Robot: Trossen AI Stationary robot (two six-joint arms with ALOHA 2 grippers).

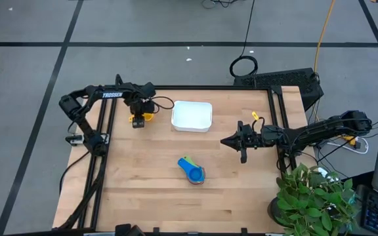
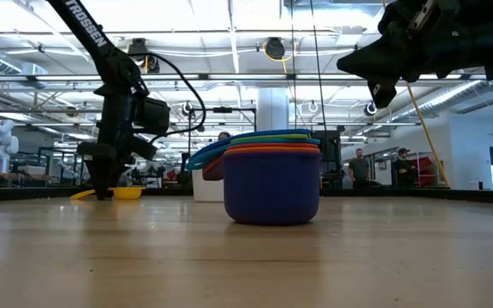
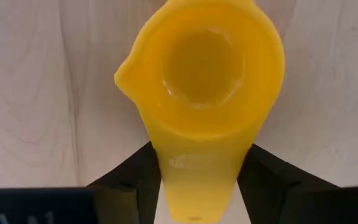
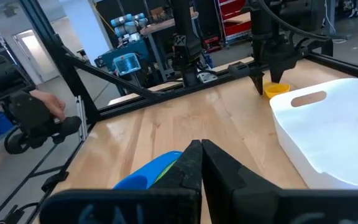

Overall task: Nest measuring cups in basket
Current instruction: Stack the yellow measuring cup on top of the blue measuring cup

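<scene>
The light wooden table (image 1: 143, 196) is bordered by a dark metal frame. A shallow white rectangular plastic basket (image 1: 191, 115) is set near its far edge. A nested stack of coloured plastic measuring cups (image 1: 192, 172), blue uppermost, lies apart from it toward the near side. The left tool (image 1: 138, 120), just left of the basket, is closed about the handle of a yellow plastic measuring cup (image 3: 204, 93) resting on the table. The right tool (image 1: 227, 141) is held fully shut and empty above the table.
</scene>
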